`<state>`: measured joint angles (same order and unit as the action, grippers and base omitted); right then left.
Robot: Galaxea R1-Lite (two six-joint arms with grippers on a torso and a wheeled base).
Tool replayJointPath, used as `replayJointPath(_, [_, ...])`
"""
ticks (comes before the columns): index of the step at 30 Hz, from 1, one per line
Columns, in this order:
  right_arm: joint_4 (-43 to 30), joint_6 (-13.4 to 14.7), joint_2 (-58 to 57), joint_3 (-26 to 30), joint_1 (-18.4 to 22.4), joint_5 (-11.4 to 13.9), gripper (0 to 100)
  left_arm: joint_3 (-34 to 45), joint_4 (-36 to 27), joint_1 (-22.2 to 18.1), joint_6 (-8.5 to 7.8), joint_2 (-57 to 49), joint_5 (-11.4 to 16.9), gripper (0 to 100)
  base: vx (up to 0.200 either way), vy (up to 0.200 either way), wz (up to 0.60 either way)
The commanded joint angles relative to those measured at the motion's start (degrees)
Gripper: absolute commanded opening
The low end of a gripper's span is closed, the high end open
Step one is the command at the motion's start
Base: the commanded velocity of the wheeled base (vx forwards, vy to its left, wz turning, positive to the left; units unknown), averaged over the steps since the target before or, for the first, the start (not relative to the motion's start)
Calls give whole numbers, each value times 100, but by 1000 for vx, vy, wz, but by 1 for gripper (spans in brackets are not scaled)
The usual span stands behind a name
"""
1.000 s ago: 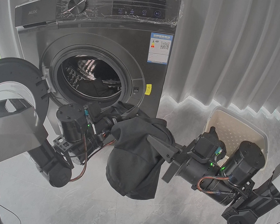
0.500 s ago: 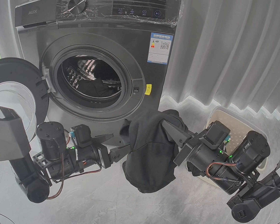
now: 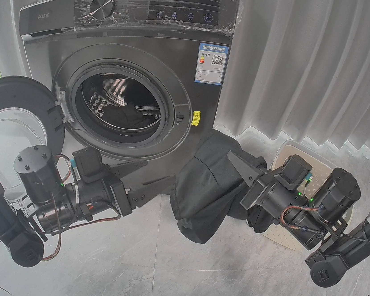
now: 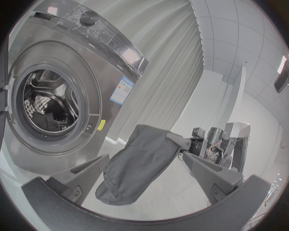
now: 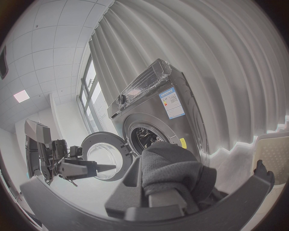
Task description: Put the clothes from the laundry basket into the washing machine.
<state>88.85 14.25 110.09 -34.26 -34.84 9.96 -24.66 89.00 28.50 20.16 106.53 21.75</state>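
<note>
Washing machine: a grey front-loader [image 3: 130,53] stands against the white pleated curtain [image 3: 321,65], with its round door [image 3: 14,110] swung wide open on the robot's left side
Drum: the opening [image 3: 119,101] shows the shiny steel drum, and a dark piece of clothing [image 3: 128,116] already lies in the bottom of it
Dark garment: a dark grey garment [image 3: 206,194] hangs in the air just in front of the machine's lower right corner, to the right of the drum opening and lower than it, with its loose end drooping towards the floor
Right gripper: the right gripper [image 3: 236,168] is clamped on the upper fold of that garment; one finger lies bare on top while the cloth is bunched and draped over the rest
Left gripper: the left gripper [image 3: 160,172] has its fingers spread wide with nothing between them; it sits low in front of the machine, below the drum opening, pointing at the hanging garment, near it but not touching
Laundry basket: the cream plastic laundry basket [image 3: 291,146] sits on the floor by the curtain, right of the machine and behind the right arm, its perforated bottom showing; I cannot tell whether any clothes are left in it
Floor: pale grey marbled tiles [image 3: 177,275] run under everything
</note>
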Motion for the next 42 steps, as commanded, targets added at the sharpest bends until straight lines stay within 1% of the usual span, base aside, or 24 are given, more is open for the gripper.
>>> replayJointPath(1, [1,8,12,-11,21,-3,0,-48,3,-99,-30,-212,-30,100,0,0,0])
replayJointPath(6, [1,8,21,-46,-49,-3,0,199,3,-90,-329,-1,-30,100,0,0,0])
replayJointPath(10, [1,8,21,-72,-84,-3,0,199,3,-3,-408,175,-4,100,0,0,0])
replayJointPath(12, [1,8,21,-72,-128,-3,0,225,3,103,-531,307,-4,100,0,0,0])
replayJointPath(14, [1,8,21,-81,-163,-3,0,225,3,156,-768,570,-21,100,0,0,0])
replayJointPath(16, [1,8,12,-72,-225,-3,0,225,3,164,-1120,852,-21,100,0,0,0])
replayJointPath(17, [1,8,12,-72,-242,-3,0,207,3,164,-1208,904,-21,100,0,0,0])
replayJointPath(18, [10,8,-5,-72,-313,-12,0,155,3,164,-1392,1115,-21,100,0,0,0])
replayJointPath(19, [1,8,-5,-81,-348,-12,0,119,12,173,-1480,1229,-21,100,0,0,0])
replayJointPath(20, [1,8,-14,-81,-383,-20,0,49,12,191,-1533,1335,-21,100,0,0,0])
replayJointPath(26, [1,16,3,-90,-515,-47,0,-258,12,525,-1515,1423,-4,100,0,0,0])
replayJointPath(30, [1,16,21,-152,-568,-73,0,-513,12,586,-1568,1686,-4,100,0,0,0])
replayJointPath(33, [1,69,30,-160,-620,-223,0,-707,12,622,-1568,1801,-13,100,0,0,0])
replayJointPath(36, [1,148,39,-178,-743,-310,0,-1014,12,657,-1568,1906,-30,100,0,0,0])
replayJointPath(42, [1,157,47,-187,-770,-328,0,-1340,12,771,-1551,1994,-48,100,0,0,0])
